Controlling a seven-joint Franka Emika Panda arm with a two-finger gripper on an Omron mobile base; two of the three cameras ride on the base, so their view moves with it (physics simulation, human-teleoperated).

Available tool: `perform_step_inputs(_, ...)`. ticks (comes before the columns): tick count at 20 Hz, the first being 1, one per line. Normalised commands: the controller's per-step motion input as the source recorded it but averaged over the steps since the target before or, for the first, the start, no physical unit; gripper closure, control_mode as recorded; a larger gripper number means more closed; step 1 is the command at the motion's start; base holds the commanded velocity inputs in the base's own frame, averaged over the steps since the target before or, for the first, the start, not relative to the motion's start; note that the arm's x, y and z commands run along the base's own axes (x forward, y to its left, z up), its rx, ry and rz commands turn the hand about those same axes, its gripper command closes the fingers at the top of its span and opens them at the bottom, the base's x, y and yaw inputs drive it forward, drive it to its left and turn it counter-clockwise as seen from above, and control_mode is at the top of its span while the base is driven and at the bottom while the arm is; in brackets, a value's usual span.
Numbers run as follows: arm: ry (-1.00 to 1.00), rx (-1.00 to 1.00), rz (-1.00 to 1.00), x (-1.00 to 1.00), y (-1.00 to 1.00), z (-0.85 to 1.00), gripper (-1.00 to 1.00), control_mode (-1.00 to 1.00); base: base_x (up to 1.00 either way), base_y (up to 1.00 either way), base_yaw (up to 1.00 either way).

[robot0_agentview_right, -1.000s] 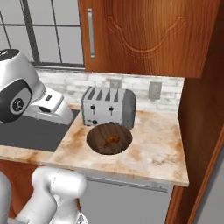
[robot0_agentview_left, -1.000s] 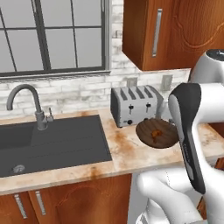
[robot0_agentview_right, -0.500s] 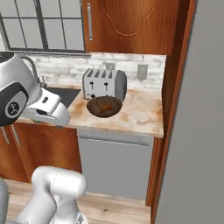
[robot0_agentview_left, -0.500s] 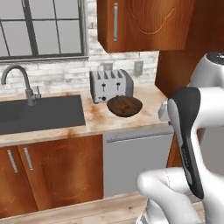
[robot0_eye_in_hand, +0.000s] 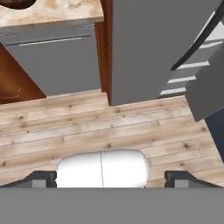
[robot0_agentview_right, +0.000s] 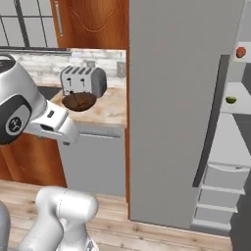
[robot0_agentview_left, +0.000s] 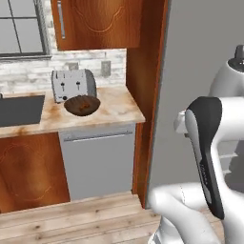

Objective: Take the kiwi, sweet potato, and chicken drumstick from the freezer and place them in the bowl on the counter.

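Observation:
The freezer (robot0_agentview_right: 176, 98) stands right of the counter (robot0_agentview_left: 114, 107), its grey door swung open with a dark handle (robot0_agentview_right: 212, 122). On a pale inner shelf lies the small green kiwi (robot0_agentview_right: 231, 99). The dark wooden bowl (robot0_agentview_left: 82, 105) rests on the counter in front of the toaster; an orange-brown lump lies in it, too small to name. The sweet potato and chicken drumstick are hidden or too small to tell. My gripper (robot0_eye_in_hand: 111, 179) hangs open over the wooden floor, well short of the freezer, with its fingertips (robot0_eye_in_hand: 43, 178) wide apart and nothing held.
A silver toaster (robot0_agentview_left: 72, 85) stands against the brick wall. A grey dishwasher front (robot0_agentview_left: 97, 159) sits under the counter. A small red thing (robot0_agentview_right: 240, 51) lies on a higher freezer shelf, with drawers (robot0_agentview_right: 215, 191) below. A wooden side panel (robot0_agentview_left: 143, 95) separates counter and freezer.
The whole picture has shifted because the base drove back and to the right: sink and window slid off left, and the freezer with its open door came into view. The gripper stayed open.

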Motion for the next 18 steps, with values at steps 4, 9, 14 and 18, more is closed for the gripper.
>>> perform_step_inputs(4, 0.00, 0.00, 0.00, 0.00, 0.00, 0.00, -1.00, 1.00, -0.01, -1.00, 0.00)
perform_step_inputs(9, 0.00, 0.00, 0.00, 0.00, 0.00, 0.00, -1.00, 1.00, 0.00, -1.00, 0.00)
perform_step_inputs(14, 0.00, 0.00, 0.00, 0.00, 0.00, 0.00, -1.00, 1.00, 0.06, -0.91, 0.00)
perform_step_inputs(18, 0.00, 0.00, 0.00, 0.00, 0.00, 0.00, -1.00, 1.00, 0.19, -0.51, 0.00)
